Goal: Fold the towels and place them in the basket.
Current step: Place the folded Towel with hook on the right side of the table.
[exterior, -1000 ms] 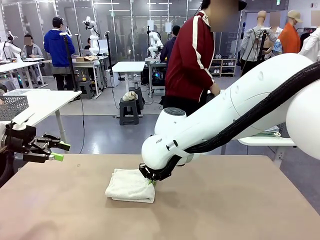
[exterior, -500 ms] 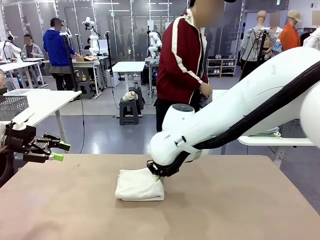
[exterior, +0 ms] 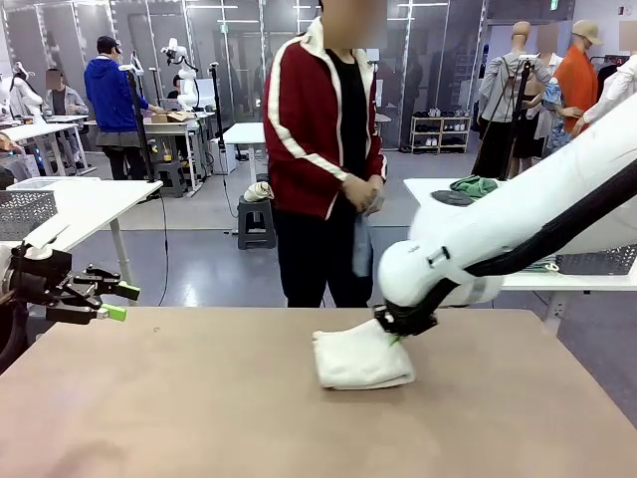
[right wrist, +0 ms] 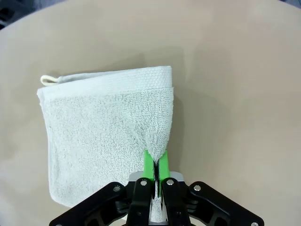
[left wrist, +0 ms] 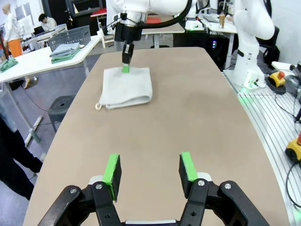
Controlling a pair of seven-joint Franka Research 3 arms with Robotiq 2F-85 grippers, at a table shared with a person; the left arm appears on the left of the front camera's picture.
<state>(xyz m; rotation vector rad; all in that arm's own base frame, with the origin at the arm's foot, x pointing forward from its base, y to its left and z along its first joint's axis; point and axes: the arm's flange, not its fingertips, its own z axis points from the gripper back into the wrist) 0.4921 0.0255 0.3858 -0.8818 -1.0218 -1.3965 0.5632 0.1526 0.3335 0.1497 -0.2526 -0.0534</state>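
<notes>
A folded cream-white towel (exterior: 358, 360) lies on the tan table, right of centre. My right gripper (exterior: 395, 337) is shut on its far right corner, and the cloth bunches up between the green pads (right wrist: 162, 165). The left wrist view shows the same towel (left wrist: 126, 85) and right gripper (left wrist: 125, 68) farther up the table. My left gripper (exterior: 121, 302) hovers open at the table's left edge, with nothing between its fingers (left wrist: 113, 169). A person at the far side holds a light blue towel (exterior: 361, 244). The dark grey mesh basket (exterior: 597, 261) stands on a white side table at the right.
A paler grey mesh basket (exterior: 25, 211) sits on a white table at the left. Folded green cloths (exterior: 470, 186) lie on the right side table beside the dark basket (left wrist: 70, 36). The person (exterior: 323, 149) stands close against the far edge.
My right gripper has dragged the cream-white towel across the table to the right. The person has stepped left and now faces the table. The left arm has stayed still.
</notes>
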